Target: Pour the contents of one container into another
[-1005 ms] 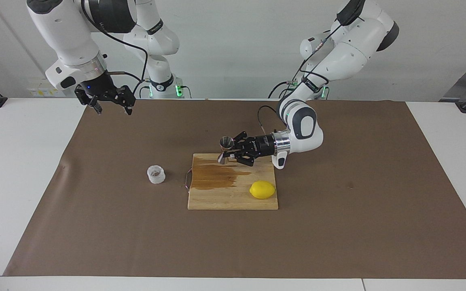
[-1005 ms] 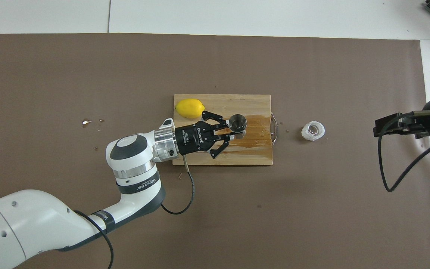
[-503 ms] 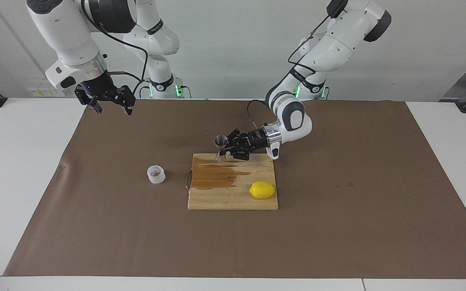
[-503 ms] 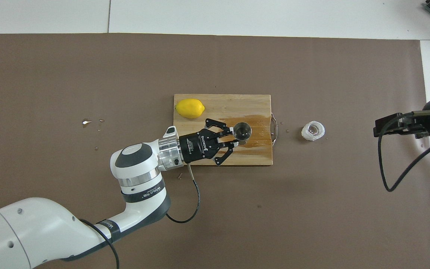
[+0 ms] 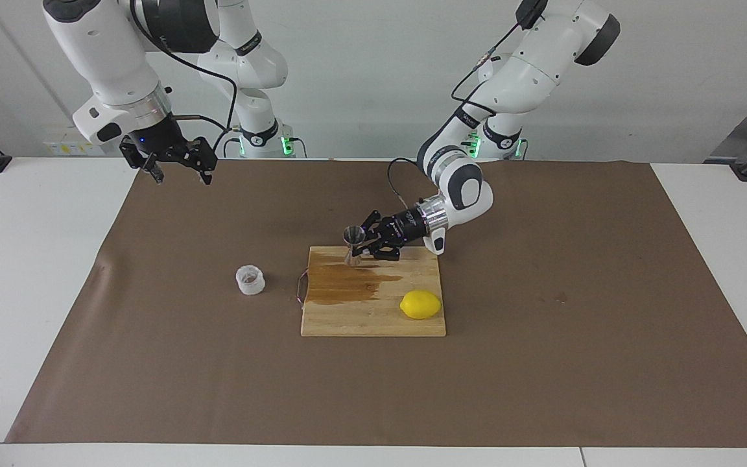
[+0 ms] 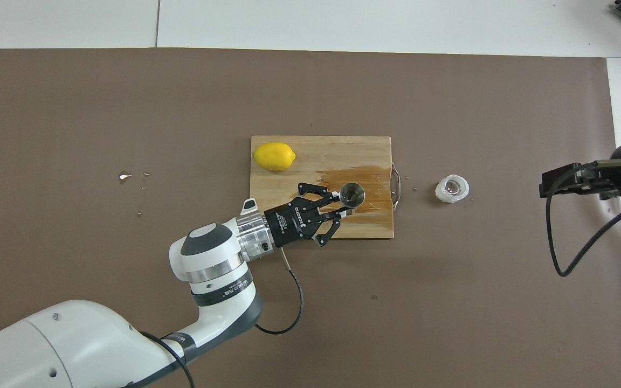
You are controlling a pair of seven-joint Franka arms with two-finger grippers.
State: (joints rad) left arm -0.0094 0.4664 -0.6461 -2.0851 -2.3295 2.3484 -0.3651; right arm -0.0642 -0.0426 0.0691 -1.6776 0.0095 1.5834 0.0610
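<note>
Jigger [image 5: 352,244]: upright above board's wet stain, gripped by left tool [image 5: 362,246].
Cup [image 5: 249,280]: alone on mat.
Right tool [image 5: 176,167]: open, waiting high.

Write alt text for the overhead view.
The left gripper, fingers shut on a steel jigger, holds it upright above a wet-stained cutting board that bears a lemon. A plastic cup stands beside the board; the right gripper waits open.

Bright, even light from overhead, both views sharp edge to edge. Soft, faint shadows sit under the cutting board [image 5: 373,311] and the lemon [image 5: 421,305]. A wet sheen shows on the board's dark stain, and small glints catch the steel jigger [image 6: 352,194].
</note>
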